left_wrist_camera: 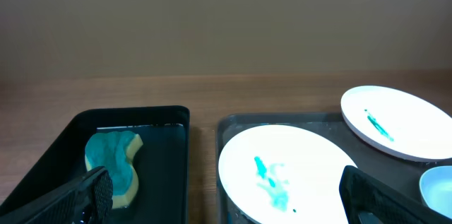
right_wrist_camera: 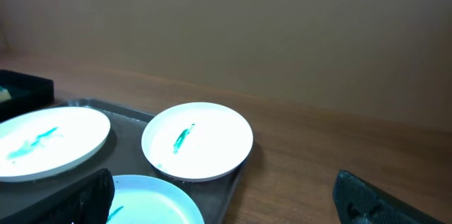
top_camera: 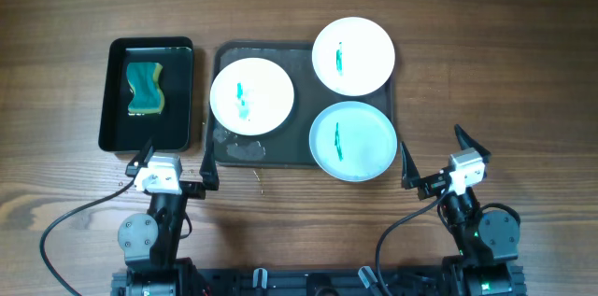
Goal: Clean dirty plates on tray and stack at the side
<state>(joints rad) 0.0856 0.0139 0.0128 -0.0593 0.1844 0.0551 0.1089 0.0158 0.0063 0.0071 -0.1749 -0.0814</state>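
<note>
– Plates first: has any of them been wiped?

– None, as far as I can see. On the wooden surface no stack stands at either side. The dark grey tray lies in the middle with all three on it, and the smaller black tray sits just beside it on the left.

– How do the three lie?

– Flat and apart from one another. The left white plate fills the tray's left half. The far white plate sits at the far right corner, lapping over the rim. The pale blue plate sits at the near right corner, also overhanging the rim. Each carries a teal smear.

– And the cleaning gear?

– A teal-and-yellow sponge lies in the black tray, with nothing touching it.

– The arms?

– Both are back at the near edge of the surface. The left tool has its jaws wide apart and holds nothing, in front of the gap between the two trays. The right tool is also spread wide and empty, near the grey tray's near right corner.

– So where does the job stand?

– At the very beginning, I'd judge. The sponge is not picked up, three smears remain to wipe, and all the stacking is left to do.
</note>
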